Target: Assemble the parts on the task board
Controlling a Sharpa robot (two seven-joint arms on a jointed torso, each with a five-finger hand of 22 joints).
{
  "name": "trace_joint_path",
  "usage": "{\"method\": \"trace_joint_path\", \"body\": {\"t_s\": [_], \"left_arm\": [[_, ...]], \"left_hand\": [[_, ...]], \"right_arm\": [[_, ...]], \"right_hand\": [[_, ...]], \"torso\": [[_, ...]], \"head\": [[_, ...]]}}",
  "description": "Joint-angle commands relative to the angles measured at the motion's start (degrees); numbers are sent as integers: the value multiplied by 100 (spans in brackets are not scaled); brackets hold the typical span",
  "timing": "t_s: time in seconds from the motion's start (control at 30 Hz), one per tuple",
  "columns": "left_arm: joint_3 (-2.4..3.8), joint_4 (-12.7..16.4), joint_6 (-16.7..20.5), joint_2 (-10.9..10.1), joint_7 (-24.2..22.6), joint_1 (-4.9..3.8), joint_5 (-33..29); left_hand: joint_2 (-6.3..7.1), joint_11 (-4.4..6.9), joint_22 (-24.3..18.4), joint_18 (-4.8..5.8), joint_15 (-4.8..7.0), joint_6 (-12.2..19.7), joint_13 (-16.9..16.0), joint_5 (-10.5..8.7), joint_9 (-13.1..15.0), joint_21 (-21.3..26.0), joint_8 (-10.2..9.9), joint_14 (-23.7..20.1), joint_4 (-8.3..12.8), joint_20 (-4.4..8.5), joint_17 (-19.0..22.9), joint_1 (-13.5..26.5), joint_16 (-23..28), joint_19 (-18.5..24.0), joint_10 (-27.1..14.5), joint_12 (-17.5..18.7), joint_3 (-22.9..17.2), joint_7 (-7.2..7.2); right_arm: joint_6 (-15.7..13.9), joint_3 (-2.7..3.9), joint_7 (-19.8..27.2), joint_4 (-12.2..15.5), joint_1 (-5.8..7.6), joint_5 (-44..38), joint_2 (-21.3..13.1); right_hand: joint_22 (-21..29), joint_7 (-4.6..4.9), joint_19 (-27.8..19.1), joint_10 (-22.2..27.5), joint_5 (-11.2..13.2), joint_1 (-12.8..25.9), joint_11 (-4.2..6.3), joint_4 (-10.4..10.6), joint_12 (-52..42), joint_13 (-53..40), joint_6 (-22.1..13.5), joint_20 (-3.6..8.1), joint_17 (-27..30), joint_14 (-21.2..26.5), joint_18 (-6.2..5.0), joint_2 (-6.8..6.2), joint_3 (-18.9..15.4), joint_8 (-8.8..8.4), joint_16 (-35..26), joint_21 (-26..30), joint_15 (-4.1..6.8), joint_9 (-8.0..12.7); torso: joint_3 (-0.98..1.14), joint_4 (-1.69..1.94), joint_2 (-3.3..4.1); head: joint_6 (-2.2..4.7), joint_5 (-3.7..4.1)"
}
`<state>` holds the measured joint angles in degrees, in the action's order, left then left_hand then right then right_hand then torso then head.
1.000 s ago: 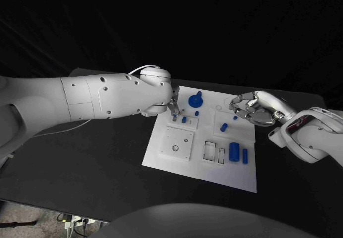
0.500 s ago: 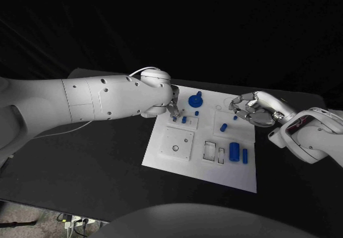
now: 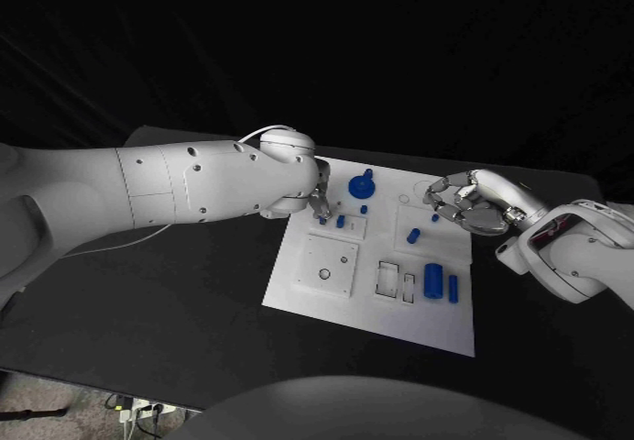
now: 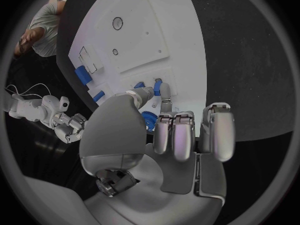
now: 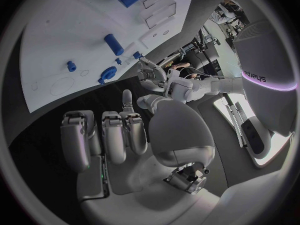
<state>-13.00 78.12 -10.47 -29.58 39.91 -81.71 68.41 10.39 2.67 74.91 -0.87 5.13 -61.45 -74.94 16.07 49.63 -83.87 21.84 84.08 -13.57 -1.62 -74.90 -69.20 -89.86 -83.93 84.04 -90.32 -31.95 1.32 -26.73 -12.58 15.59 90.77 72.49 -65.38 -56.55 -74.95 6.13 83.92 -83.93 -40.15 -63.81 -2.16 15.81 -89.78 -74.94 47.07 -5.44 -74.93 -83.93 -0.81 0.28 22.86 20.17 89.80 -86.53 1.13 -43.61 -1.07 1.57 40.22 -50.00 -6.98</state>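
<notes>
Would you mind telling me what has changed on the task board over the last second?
Nothing has visibly changed. The left hand stays at the far-left part of the task board, its fingertips by a small blue peg; whether they grip it is unclear. The right hand still hovers, fingers curled, holding nothing, over the board's far-right edge. The blue parts lie as before.
</notes>
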Motion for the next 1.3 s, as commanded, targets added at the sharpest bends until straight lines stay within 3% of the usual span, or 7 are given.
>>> {"method": "trace_joint_path", "body": {"t_s": [0.03,1.3], "left_arm": [[2,-4,-84,15,540,14,36],[1,35,-139,-1,522,47,-42]], "left_hand": [[-42,44,1274,-88,28,-69,-1506,39,4,34,31,592,37,41,-1510,-29,-14,-176,596,32,7,-93],[-54,45,1268,-91,29,-64,-1506,41,22,51,27,592,67,43,-1510,-59,-14,-167,596,32,-3,-93]], "right_arm": [[30,-1,-8,14,-6,-39,-7],[58,-1,-39,-10,-50,-39,2]], "right_hand": [[-1345,4,268,-607,-32,-54,-11,7,-22,-1506,-3,-19,-1507,-607,-40,-1,42,23,20,33,-34,-8],[-1342,7,262,-607,-167,-109,-10,8,-22,-1506,-17,-17,-1507,-607,-42,-17,83,33,20,41,-32,-52]], "torso": [[-1,-1,-2],[-2,-2,-5]], "head": [[0,5],[0,-10]]}}
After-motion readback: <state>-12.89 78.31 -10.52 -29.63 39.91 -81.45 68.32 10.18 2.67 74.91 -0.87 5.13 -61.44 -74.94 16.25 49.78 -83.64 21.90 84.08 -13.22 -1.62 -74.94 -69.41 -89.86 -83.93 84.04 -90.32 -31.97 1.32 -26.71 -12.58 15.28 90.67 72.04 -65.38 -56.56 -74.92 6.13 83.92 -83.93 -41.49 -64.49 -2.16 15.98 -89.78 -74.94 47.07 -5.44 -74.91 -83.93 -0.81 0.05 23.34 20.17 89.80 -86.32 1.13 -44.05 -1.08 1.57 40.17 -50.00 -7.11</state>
